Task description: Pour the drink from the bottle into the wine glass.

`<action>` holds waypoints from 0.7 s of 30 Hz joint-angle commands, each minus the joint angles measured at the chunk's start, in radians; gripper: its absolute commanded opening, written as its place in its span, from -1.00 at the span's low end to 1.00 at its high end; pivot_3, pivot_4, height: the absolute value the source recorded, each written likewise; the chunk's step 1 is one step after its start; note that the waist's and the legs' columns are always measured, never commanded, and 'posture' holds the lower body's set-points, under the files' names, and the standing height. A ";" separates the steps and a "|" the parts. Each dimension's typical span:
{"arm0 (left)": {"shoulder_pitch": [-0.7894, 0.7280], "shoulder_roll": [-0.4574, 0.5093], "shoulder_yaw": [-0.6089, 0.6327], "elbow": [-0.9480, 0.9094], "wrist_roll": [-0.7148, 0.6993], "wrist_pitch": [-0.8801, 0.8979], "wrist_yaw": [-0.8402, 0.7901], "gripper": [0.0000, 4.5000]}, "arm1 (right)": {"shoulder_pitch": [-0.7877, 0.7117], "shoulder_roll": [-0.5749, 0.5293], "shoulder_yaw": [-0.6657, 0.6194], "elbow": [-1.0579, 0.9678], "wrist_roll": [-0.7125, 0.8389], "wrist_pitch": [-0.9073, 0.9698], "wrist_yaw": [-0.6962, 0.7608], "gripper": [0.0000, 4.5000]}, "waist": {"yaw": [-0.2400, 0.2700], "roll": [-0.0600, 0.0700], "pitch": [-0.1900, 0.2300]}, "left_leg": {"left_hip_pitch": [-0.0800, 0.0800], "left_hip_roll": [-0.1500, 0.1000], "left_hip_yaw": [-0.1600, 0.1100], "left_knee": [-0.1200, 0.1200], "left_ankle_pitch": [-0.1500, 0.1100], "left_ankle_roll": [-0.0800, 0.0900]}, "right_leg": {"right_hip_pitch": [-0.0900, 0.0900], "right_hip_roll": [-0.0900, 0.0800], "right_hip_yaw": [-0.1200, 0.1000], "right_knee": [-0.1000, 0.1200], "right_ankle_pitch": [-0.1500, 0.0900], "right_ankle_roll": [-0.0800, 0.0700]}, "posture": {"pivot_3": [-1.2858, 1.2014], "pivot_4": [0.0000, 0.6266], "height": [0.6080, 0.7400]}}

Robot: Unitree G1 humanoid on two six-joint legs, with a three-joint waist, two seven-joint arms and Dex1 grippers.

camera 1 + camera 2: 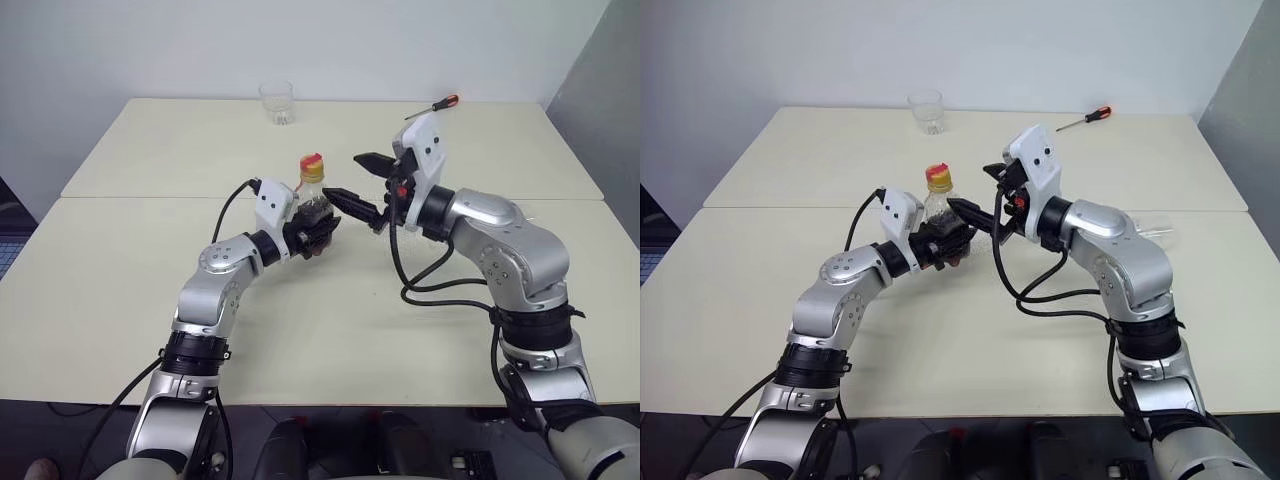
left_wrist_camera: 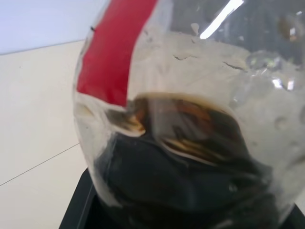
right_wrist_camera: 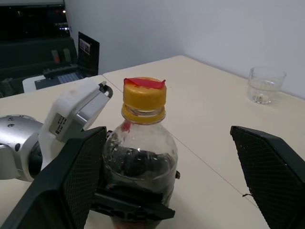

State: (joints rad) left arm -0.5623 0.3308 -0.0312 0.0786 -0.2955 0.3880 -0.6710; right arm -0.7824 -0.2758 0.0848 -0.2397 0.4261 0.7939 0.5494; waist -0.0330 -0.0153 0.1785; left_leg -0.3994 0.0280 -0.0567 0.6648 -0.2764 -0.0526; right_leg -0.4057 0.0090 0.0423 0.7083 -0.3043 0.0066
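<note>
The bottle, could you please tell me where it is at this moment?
The bottle is upright near the table's middle, clamped in the left end effector. The open right end effector is just to its right.

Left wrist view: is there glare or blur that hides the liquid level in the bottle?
Left wrist view: a bright streak of glare crosses the top of the bottle, very close and soft, yet the drink line reads. Right wrist view: bottle sharp, tumbler slightly soft.
</note>
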 commanded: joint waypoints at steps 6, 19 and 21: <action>-0.036 0.007 0.024 -0.035 -0.017 -0.029 -0.013 -0.02 | -0.109 0.111 -0.022 0.040 0.023 -0.004 -0.060 0.97 | 0.001 0.000 0.000 | 0.000 0.000 0.000 0.000 0.000 0.000 | 0.000 0.000 0.000 0.000 0.000 0.000 | 0.03 -0.52 1.00; -0.016 0.008 0.028 -0.060 -0.019 -0.024 -0.015 -0.02 | -0.156 0.150 -0.004 0.126 0.021 -0.028 -0.051 0.97 | 0.000 0.000 0.000 | 0.000 0.000 0.000 0.000 0.000 0.000 | 0.000 0.000 0.000 0.000 0.000 0.000 | 0.03 -0.52 1.00; -0.015 0.007 0.027 -0.063 -0.019 -0.024 -0.015 -0.02 | -0.160 0.155 -0.004 0.133 0.022 -0.028 -0.049 0.97 | 0.000 0.000 0.000 | 0.000 0.000 0.000 0.000 0.000 0.000 | 0.000 0.000 0.000 0.000 0.000 0.000 | 0.03 -0.52 1.00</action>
State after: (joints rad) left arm -0.5685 0.3307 -0.0310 0.0796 -0.2956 0.3846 -0.6870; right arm -0.9129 -0.1298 0.0841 -0.0874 0.4414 0.7906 0.4956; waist -0.0331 -0.0152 0.1785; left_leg -0.3995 0.0279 -0.0566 0.6647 -0.2764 -0.0526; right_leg -0.4058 0.0087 0.0420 0.7083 -0.3043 0.0066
